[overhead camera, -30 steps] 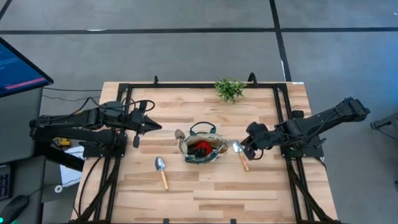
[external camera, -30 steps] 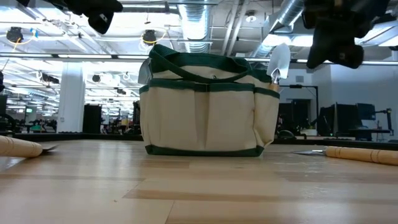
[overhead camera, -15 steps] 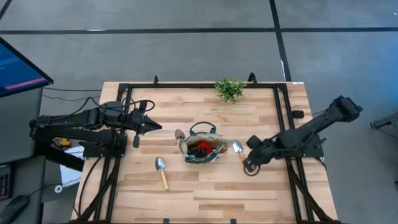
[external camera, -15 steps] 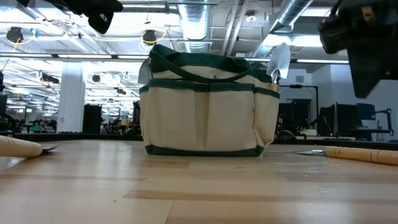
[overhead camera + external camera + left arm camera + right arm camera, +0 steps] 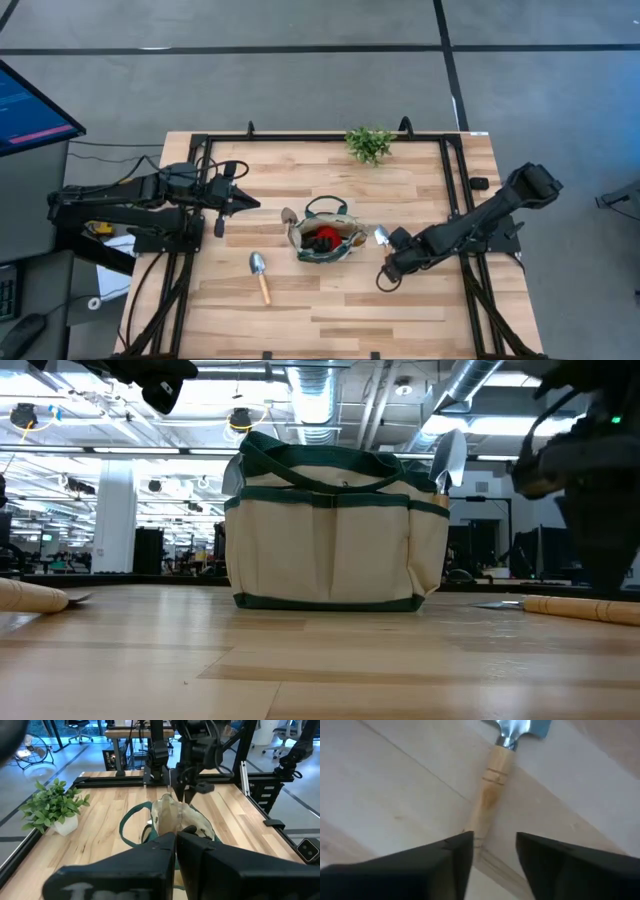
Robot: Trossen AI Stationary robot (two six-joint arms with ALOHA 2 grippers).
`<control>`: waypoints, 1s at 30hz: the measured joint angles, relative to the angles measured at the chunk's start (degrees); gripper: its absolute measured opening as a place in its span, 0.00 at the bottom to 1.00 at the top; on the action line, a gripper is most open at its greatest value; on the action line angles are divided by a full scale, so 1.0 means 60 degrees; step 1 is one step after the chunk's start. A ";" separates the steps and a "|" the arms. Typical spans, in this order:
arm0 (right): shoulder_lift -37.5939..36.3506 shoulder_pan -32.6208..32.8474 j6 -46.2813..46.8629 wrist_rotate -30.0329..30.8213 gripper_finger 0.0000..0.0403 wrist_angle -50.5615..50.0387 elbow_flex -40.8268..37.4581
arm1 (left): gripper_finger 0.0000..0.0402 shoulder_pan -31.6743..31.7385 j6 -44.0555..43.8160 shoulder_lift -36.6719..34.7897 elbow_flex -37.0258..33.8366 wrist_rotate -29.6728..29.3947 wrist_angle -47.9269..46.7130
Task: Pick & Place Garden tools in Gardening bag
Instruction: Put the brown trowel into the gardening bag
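On the table right of the gardening bag [image 5: 326, 240], the right gripper [image 5: 492, 851] hangs low over a trowel [image 5: 492, 795], fingers parted astride its wooden handle, nothing gripped yet. Bag already holds a red-and-black item [image 5: 322, 237] and trowels in its pockets. Left on the wood: this trowel and a second trowel [image 5: 259, 274]. Left gripper [image 5: 222, 202] waits clenched, empty. Versus a second ago: right arm has dropped and its fingers have opened.

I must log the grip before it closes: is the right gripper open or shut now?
Open. In the right wrist view the right gripper has its two fingers apart, with the wooden handle of a trowel lying on the table between them, not yet gripped.
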 joint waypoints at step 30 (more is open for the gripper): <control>0.1457 0.0000 0.0067 -0.0216 0.13 0.0516 0.0127 | 0.01 -0.0004 0.0000 0.0003 0.0000 -0.0003 0.0003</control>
